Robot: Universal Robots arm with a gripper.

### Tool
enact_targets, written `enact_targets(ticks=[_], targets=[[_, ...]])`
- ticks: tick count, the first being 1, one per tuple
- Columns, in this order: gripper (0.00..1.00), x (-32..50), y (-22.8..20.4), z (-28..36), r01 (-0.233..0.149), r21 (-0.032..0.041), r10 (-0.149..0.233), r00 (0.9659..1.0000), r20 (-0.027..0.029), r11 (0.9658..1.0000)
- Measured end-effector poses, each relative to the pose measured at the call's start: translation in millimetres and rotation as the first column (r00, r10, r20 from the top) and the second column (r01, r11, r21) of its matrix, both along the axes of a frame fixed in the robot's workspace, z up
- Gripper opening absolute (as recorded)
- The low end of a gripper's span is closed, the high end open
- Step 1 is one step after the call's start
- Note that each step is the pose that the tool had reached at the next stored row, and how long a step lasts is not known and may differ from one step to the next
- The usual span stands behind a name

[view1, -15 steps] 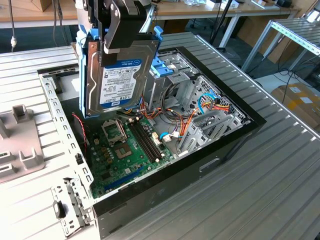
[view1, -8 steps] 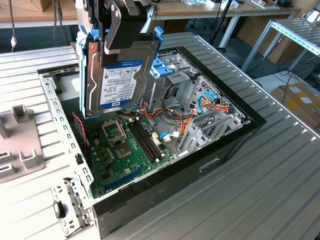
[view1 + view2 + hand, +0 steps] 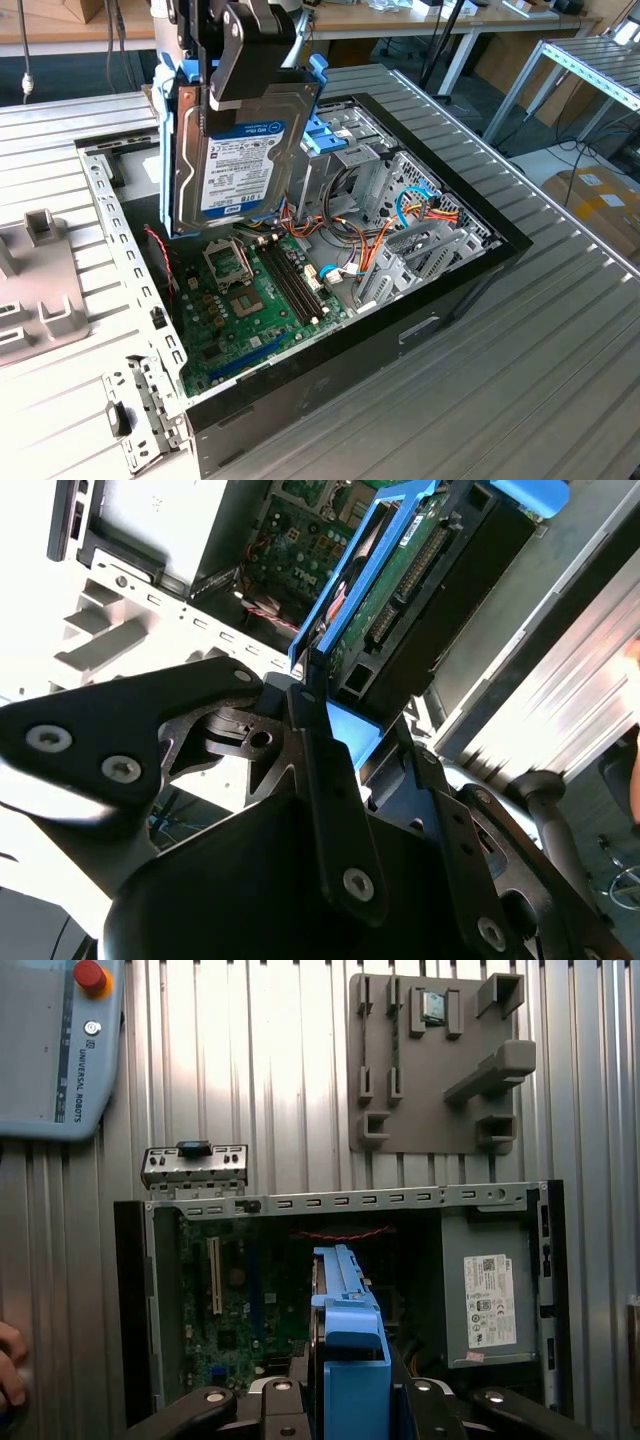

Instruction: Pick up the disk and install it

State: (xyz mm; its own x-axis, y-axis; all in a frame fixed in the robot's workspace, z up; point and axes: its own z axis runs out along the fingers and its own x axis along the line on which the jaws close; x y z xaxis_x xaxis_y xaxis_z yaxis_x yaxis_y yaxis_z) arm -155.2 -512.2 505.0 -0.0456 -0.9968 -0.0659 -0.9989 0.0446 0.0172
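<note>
so the gripper (image 3: 238,85) is clamped on the disk (image 3: 240,165), fingers pinching its top edge, and the disk hangs upright with the white label facing the exterior view's camera and blue rails down both sides. It's sitting in the air over the open computer case (image 3: 400,330), roughly above the far end of the motherboard (image 3: 250,300), and I can't see it touching anything in there. The drive cage (image 3: 350,170) with the light-blue handles is just beside it on the exterior view's right. In both wrist views you're looking down the gripper (image 3: 350,1400) (image 3: 335,720) along the disk (image 3: 345,1300) (image 3: 400,590), edge-on with the blue rail on top. The first wrist view also shows the power supply box (image 3: 490,1290) inside the case, a grey fixture plate (image 3: 430,1070) on the ribbed table (image 3: 520,380) beyond it, a teach pendant (image 3: 55,1050), and a person's hand (image 3: 10,1375) at the picture's edge
</note>
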Motion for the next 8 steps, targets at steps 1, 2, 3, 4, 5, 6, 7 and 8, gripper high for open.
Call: enact_targets(ticks=[1,2,3,4,5,6,7,8], targets=[[0.37,1.1,0.0,0.0,0.000,-0.0008,0.000,1.0000,0.0000,1.0000],[0.37,1.0,0.0,0.0,0.000,-0.0010,0.000,1.0000,0.0000,1.0000],[0.37,1.0,-0.1,-0.1,0.000,-0.0010,0.000,1.0000,0.0000,1.0000],[0.37,1.0,-0.1,-0.1,0.000,-0.0010,0.000,1.0000,0.0000,1.0000],[0.37,1.0,-0.1,-0.1,0.000,-0.0010,0.000,1.0000,0.0000,1.0000],[0.37,1.1,-0.1,-0.1,0.000,-0.0010,0.000,1.0000,0.0001,1.0000],[0.37,1.1,-0.1,-0.1,0.000,-0.0010,0.000,1.0000,0.0000,1.0000],[0.37,1.1,-0.3,-0.1,0.000,-0.0010,0.000,1.0000,0.0000,1.0000]])
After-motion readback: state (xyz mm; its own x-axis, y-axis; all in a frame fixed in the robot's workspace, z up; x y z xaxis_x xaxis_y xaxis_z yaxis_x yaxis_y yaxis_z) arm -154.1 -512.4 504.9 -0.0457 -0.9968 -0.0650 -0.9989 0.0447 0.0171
